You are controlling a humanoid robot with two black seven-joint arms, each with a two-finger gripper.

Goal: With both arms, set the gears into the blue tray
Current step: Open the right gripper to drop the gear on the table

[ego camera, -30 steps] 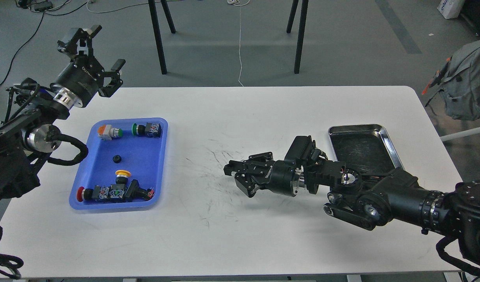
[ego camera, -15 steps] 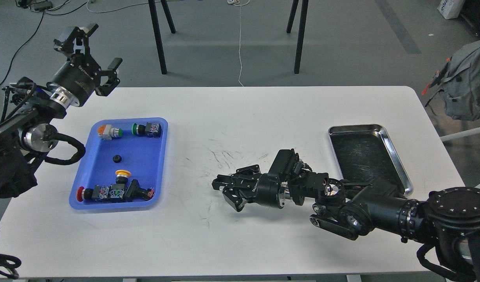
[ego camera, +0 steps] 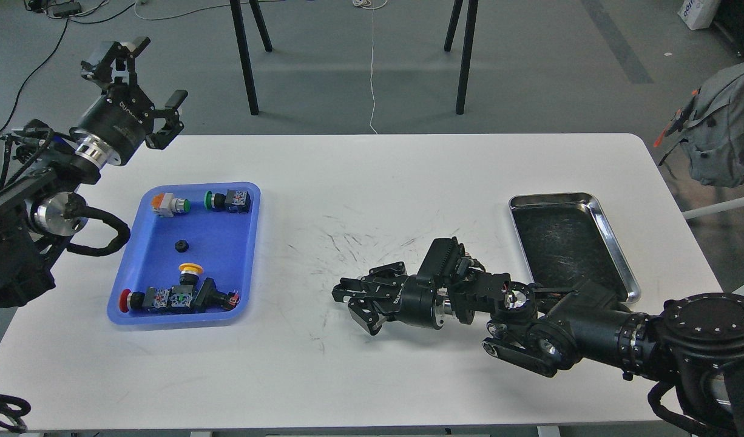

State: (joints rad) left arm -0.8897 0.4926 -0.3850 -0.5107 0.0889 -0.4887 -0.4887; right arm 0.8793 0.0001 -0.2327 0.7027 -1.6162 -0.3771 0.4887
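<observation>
Two pincers are in view. The right pincer (ego camera: 355,306) hangs low over the bare middle of the desk (ego camera: 408,182), its fingers spread apart with nothing visible between them. The left pincer (ego camera: 142,79) is raised beyond the far left corner of the desk, also released and empty.

Outward from there, the blue tray (ego camera: 244,267) lies on the left side of the desk. One gear (ego camera: 181,246) rests on its floor near the middle, apart from the coloured push-button switches (ego camera: 178,297) along the tray's far and near ends. On the right, the silver tray (ego camera: 615,255) shows only its dark inside; I can make out no gear in it.

Judging from this, one gear is still to be placed, and no other gear is visible on the desk, so the task is not finished yet.
</observation>
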